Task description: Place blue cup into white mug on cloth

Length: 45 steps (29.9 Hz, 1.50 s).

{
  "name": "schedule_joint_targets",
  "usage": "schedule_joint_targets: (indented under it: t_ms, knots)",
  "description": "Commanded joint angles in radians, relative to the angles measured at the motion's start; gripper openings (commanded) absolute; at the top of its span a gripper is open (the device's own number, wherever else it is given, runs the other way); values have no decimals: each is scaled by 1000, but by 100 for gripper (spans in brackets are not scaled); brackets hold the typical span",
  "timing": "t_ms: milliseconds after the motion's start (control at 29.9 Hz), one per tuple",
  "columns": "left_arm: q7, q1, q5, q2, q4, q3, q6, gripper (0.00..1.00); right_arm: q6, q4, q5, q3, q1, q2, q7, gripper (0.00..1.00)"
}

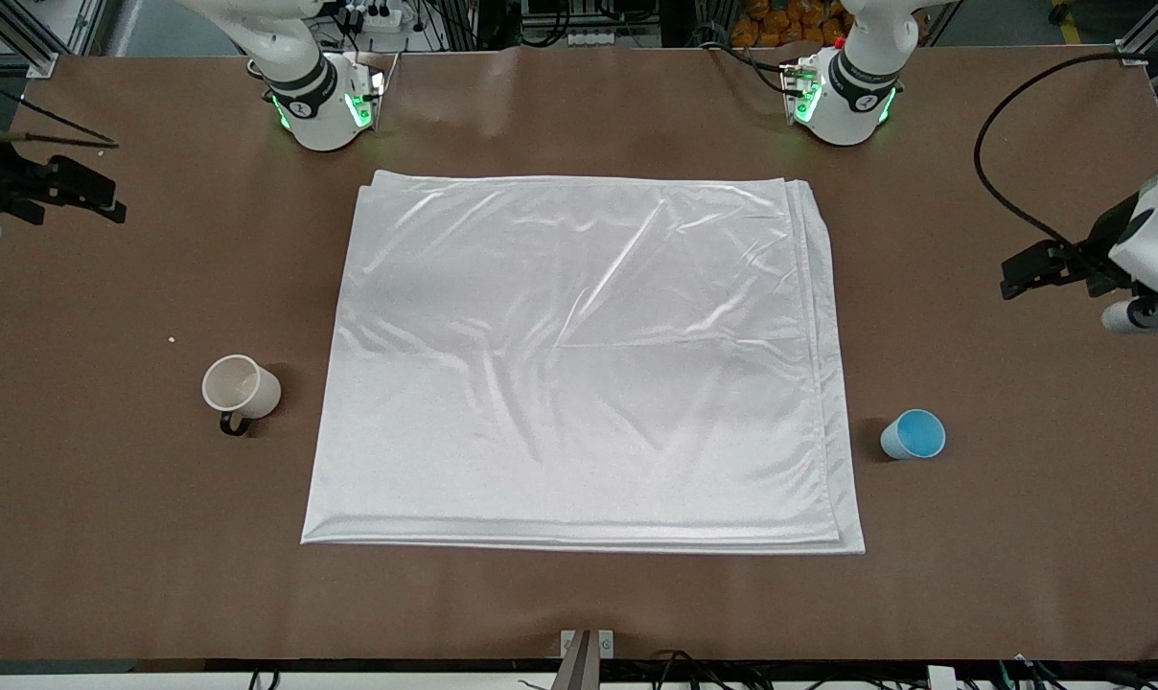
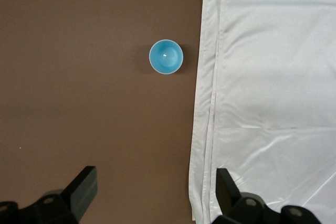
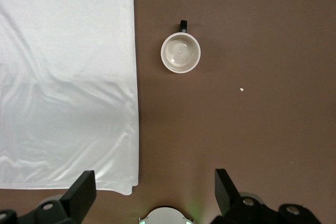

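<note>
Blue cup [image 1: 913, 434]: upright, mouth up, on the bare worktop [image 1: 1020, 537] at the left arm's end, just beside the cloth's edge but not touching it. No handle, so no preferred grasp direction; its long axis stands vertical.

We list the rest as the front view runs across.

Right claw [image 1: 85, 196]: up in the air over bare worktop at the right arm's end. The right wrist view shows its two fingers spread wide, nothing between them.

White mug [image 1: 241, 388]: upright on the worktop, near the cloth's edge at the right arm's end, not on the cloth. Its black handle points toward the front camera. The right claw is the closer one to it.

Cloth [image 1: 579, 364]: folded in layers, flat mid-worktop, lightly wrinkled, nothing on it.

Left claw [image 1: 1034, 271]: over bare worktop at the left arm's end, wide open and holding nothing, as the left wrist view shows. The cup [image 2: 166, 57] sits clear ahead of its fingers there. We judge this arm the nearer to the cup; its reach must come down and toward the front camera.

Hard to make out: both claws lie at the front view's margins, the arms above them cut off. Each wrist view shows only fingertips at its edge. We can tell that neither vessel holds anything.
</note>
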Motion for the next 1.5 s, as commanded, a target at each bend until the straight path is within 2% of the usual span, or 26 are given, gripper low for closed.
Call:
schedule_joint_targets:
  t_ms: [0,267,535,869,1036,1404,1470]
  knots:
    - [-10,13,16,82,-24,-4,76,100,55,28,-8,1,-37,117,-6,100]
    - [-7,57,29,196,-124,-1,329,100,214,33,-5,2,-39,269,-6,100]
    - [-7,69,65,337,-116,-2,501,100,376,85,-1,2,-39,422,-6,100]
    - [-22,69,70,410,-124,-1,536,100,590,140,-12,2,-39,628,-11,100]
    - [-24,80,154,430,-128,-1,565,100,665,139,-11,2,-37,706,-9,100]
    - [-24,91,156,475,-130,-2,600,100,656,127,-1,1,-42,740,-8,100]
    - [-24,91,156,486,-128,-2,605,100,647,114,0,2,-48,740,-11,98]
